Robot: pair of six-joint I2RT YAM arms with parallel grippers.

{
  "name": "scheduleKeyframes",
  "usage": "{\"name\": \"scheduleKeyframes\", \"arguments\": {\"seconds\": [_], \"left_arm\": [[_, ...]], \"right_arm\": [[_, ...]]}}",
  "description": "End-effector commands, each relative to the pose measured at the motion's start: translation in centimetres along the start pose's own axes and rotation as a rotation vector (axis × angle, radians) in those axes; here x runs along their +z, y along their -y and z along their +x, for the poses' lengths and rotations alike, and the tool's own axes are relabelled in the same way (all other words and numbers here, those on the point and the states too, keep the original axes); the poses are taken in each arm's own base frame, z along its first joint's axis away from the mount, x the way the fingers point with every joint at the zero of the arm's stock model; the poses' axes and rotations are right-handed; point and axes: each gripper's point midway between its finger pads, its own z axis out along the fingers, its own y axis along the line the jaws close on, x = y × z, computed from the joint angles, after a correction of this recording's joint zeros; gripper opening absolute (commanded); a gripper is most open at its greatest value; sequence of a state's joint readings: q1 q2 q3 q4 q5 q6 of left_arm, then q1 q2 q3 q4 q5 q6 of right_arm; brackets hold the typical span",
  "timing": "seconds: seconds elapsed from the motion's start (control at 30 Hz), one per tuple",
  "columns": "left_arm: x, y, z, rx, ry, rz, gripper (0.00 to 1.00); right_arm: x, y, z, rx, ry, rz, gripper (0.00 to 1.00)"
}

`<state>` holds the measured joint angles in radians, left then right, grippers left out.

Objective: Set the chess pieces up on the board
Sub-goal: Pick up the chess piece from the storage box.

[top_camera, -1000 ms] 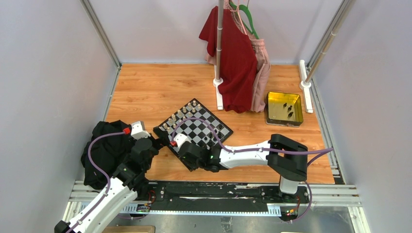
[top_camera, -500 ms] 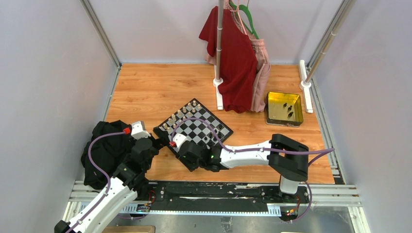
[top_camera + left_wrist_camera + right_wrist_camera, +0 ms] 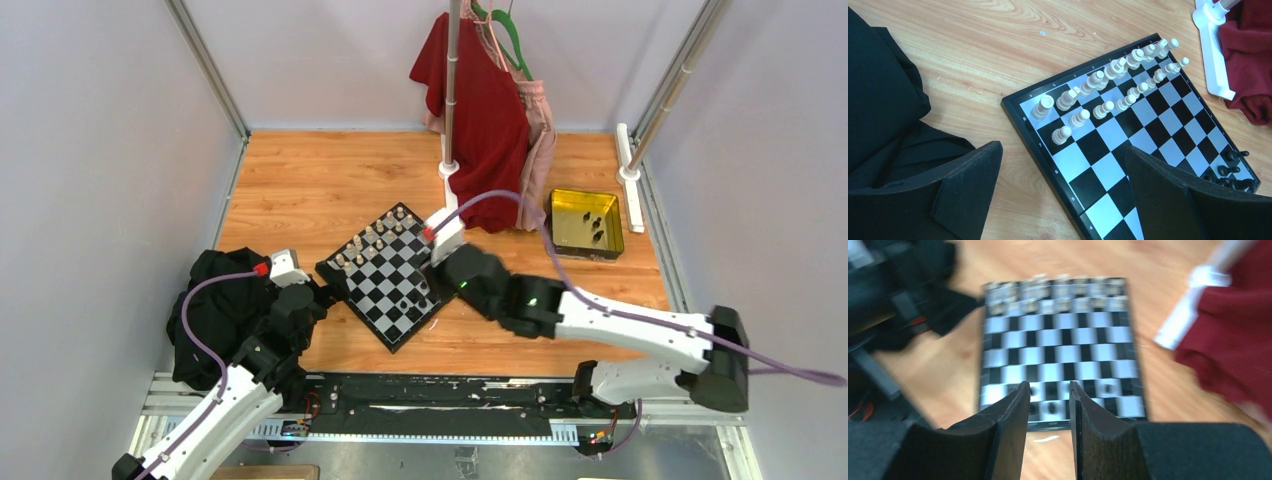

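Currently my right claw (image 3: pixel 1049 384) hangs over the right corner of the small black-and-white checkered chessboard (image 3: pixel 385 285), mid-frame in the top view; fingers apart, nothing between them. My left claw (image 3: pixel 1063 147) is spread wide and empty beside the board's left corner. Pale cream chessmen (image 3: pixel 1108 85) line its upper-left edge.

Right wrist view is motion-blurred: on the small black-and-white checkered chessboard (image 3: pixel 1060 347), pale cream chessmen (image 3: pixel 1058 290) and tiny black chessmen (image 3: pixel 1050 389) are smears, kinds unreadable. Left wrist view: chessboard's near corner cut by lower edge. Top view: dark specks (image 3: pixel 596 222) in yellow translucent tray (image 3: pixel 551 225) too small to identify.
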<state>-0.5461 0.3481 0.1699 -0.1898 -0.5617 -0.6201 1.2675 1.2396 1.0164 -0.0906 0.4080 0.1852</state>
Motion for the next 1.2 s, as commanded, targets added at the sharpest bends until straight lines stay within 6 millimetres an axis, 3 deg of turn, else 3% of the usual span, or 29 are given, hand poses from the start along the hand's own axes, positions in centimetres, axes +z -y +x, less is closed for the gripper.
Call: {"name": "scheduleKeyframes", "arguments": {"seconds": [0.0, 0.23, 0.4, 0.57, 0.73, 0.9, 1.17], "left_arm": [[0.1, -0.1, 0.0, 0.002, 0.006, -0.006, 1.00], [0.2, 0.0, 0.1, 0.010, -0.005, -0.013, 1.00], [0.3, 0.1, 0.2, 0.014, -0.013, -0.013, 1.00], [0.5, 0.2, 0.4, 0.025, -0.027, -0.015, 1.00], [0.6, 0.3, 0.6, 0.033, -0.037, -0.017, 1.00], [0.7, 0.3, 0.7, 0.038, -0.043, -0.015, 1.00], [0.7, 0.4, 0.8, 0.038, -0.046, -0.013, 1.00]], "right_arm": [[-2.4, 11.9, 1.6, 0.078, -0.014, 0.356, 0.38], [-7.9, 25.1, 3.3, 0.249, 0.024, 0.732, 0.39], [-10.1, 32.5, 7.5, 0.382, -0.054, 0.928, 0.39], [-10.9, 38.1, 12.2, 0.530, -0.122, 1.034, 0.39], [-10.5, 41.7, 15.7, 0.634, -0.166, 1.081, 0.40], [-9.9, 44.0, 18.3, 0.688, -0.216, 1.105, 0.40], [-9.9, 46.1, 20.1, 0.727, -0.247, 1.136, 0.40]]}}
